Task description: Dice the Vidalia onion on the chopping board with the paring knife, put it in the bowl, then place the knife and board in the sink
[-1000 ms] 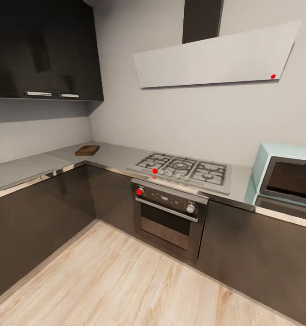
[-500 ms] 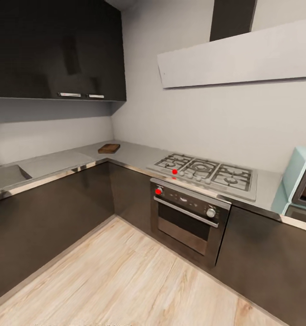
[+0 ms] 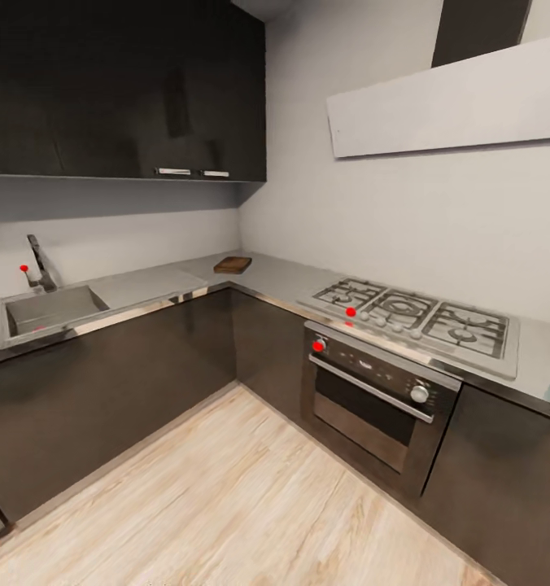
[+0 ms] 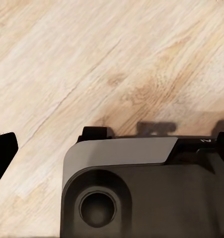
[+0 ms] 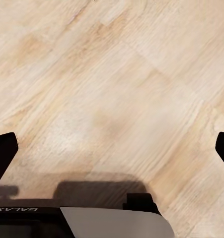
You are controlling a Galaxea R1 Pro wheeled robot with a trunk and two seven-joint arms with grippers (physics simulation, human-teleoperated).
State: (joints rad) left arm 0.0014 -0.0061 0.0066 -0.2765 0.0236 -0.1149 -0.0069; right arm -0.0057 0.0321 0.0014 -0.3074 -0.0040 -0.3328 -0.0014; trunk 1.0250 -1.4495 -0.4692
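An L-shaped kitchen lay ahead in the head view, with the sink (image 3: 51, 309) set into the grey countertop (image 3: 149, 285) at the far left, its tap (image 3: 41, 264) with a red knob standing behind the basin. The chopping board (image 3: 233, 264) rested flat on the countertop in the corner, well apart from the sink; whether anything sat in the basin or on the board could not be told at that distance. Further right along the other run, a gas hob (image 3: 417, 313) sat above a built-in oven (image 3: 377, 399), beneath a pale extractor hood (image 3: 450, 110), while dark wall cabinets (image 3: 124, 89) hung over the sink side. In the wrist views both tools pointed down at the light wooden floor (image 3: 226, 505). The left gripper (image 4: 112, 148) was spread wide and held nothing, one dark fingertip at each edge of its view, above part of the robot's dark grey base (image 4: 141, 193). The right gripper (image 5: 112, 148) was likewise spread and empty over bare planks.
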